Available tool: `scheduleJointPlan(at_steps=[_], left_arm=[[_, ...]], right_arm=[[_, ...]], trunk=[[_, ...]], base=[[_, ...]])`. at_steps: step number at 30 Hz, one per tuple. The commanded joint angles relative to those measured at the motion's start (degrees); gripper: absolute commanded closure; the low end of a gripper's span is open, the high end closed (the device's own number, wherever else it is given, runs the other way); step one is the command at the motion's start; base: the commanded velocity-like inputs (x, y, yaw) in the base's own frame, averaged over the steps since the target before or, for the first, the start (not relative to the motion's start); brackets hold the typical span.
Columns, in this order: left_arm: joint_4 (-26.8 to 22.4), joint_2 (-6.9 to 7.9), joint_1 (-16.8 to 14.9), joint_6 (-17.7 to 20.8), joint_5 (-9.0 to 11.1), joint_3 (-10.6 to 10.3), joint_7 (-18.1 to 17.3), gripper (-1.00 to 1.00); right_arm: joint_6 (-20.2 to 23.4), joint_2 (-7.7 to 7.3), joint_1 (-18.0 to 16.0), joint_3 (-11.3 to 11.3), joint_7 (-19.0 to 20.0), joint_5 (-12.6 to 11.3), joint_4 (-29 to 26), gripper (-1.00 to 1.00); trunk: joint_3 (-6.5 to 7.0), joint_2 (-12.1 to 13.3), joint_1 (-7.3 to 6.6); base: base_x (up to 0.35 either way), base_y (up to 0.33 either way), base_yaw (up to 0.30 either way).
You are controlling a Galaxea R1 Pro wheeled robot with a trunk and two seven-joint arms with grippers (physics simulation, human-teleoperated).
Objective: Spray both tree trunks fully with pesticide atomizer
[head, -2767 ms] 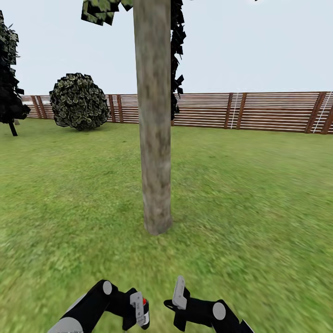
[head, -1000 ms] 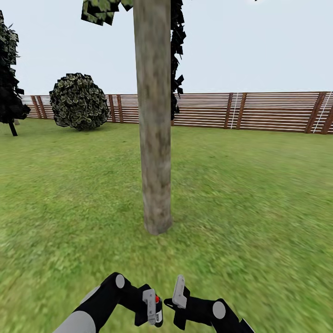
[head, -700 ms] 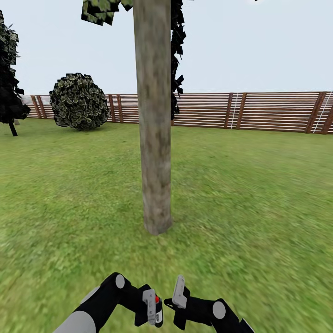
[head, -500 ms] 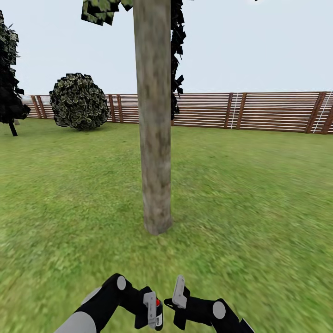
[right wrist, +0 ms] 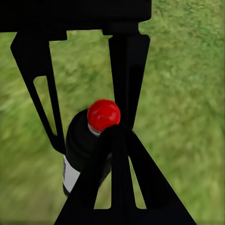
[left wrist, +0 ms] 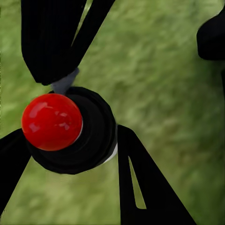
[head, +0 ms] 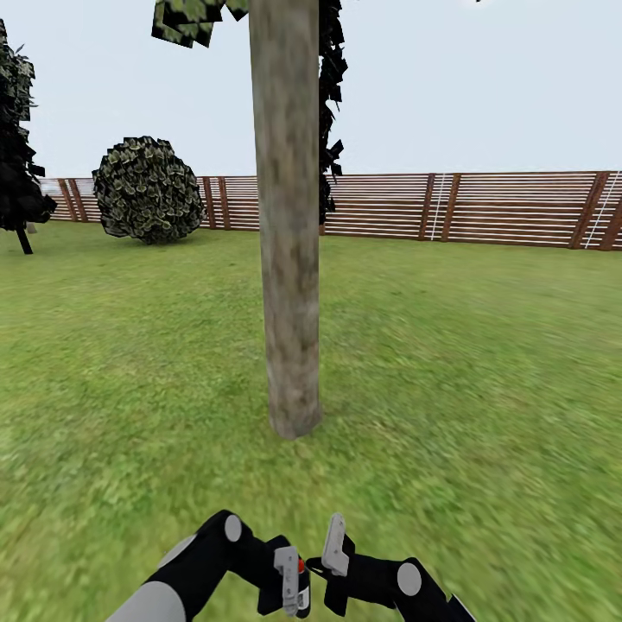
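Note:
A thick grey-beige tree trunk (head: 289,259) rises from the grass floor (head: 484,380) straight ahead, with blocky leaves (head: 186,17) at the top of the head view. Low in front of me, my left gripper (head: 292,583) is shut on the pesticide atomizer (head: 301,568), a black bottle with a red cap. In the left wrist view the atomizer (left wrist: 70,136) sits between the two fingers (left wrist: 140,187). My right gripper (head: 335,542) is shut and holds nothing, its tip close beside the atomizer's red cap (right wrist: 104,115). Whether it touches the cap is unclear.
A brown slatted fence (head: 484,207) runs across the back of the lawn. A round bush (head: 147,190) stands at the back left, and a dark tree (head: 17,155) at the far left edge. Open grass lies around the trunk.
My left gripper has carried the atomizer to the right, closer to the right gripper. The right arm, the trunk and the view have stayed still.

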Motion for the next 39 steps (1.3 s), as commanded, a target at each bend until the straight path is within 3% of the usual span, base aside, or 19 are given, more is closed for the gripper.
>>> scheduleJointPlan(at_steps=[1, 9, 10, 23, 29, 30, 33, 36, 39], left_arm=[[-0.04, -0.11, -0.02, 0.0, 0.04, 0.0, -0.02, 1.0], [0.01, -0.3, 0.0, 0.0, 0.08, -0.06, -0.02, 1.0], [0.61, 7.75, -0.08, 0.61, -0.42, -0.01, 0.5, 1.0], [0.71, 7.1, -0.09, 0.62, -0.51, -0.02, 0.5, 1.0], [0.84, 8.33, -0.11, 0.62, -0.57, 0.04, 0.5, 1.0], [0.85, 9.22, -0.1, 0.62, -0.57, 0.08, 0.5, 1.0], [0.88, 11.27, -0.06, 0.64, -0.54, 0.14, 0.5, 1.0], [0.89, 15.78, 0.29, 0.59, -0.28, 0.34, 0.56, 1.0], [0.89, 17.38, 0.46, 0.72, 0.02, 0.44, 0.75, 1.0]], right_arm=[[0.0, 0.0, 0.01, 0.0, 0.0, 0.0, -0.01, 1.0], [-0.02, 0.0, 0.0, 0.0, 0.0, 0.0, 0.04, 1.0], [-0.04, -0.09, -0.01, -0.09, 0.0, 0.09, 0.13, 1.0], [-0.04, -0.09, -0.02, -0.09, 0.0, 0.04, 0.16, 1.0], [-0.09, -0.09, -0.02, -0.09, 0.0, 0.01, 0.2, 1.0], [-0.11, -0.09, -0.02, -0.09, 0.0, 0.0, 0.22, -1.0], [-0.12, -0.12, -0.02, -0.12, 0.0, 0.1, 0.32, -1.0], [-0.17, -0.52, -0.02, -0.36, 0.0, 0.1, 0.52, -1.0], [-0.2, -1.05, 0.03, -0.37, -0.08, 0.12, 0.61, -1.0]], trunk=[[0.0, 0.0, 0.0], [0.0, 0.0, 0.0], [0.0, 0.0, 0.0], [0.0, 0.0, 0.0], [0.0, 0.0, 0.0], [0.0, 0.0, 0.0], [0.0, 0.0, 0.0], [0.0, 0.0, 0.0], [0.0, 0.0, 0.0]], base=[[0.0, 0.0, 0.0], [0.0, 0.0, 0.0], [0.0, 0.0, 0.0], [0.0, 0.0, 0.0], [0.0, 0.0, 0.0], [0.0, 0.0, 0.0], [0.0, 0.0, 0.0], [0.0, 0.0, 0.0], [0.0, 0.0, 0.0]])
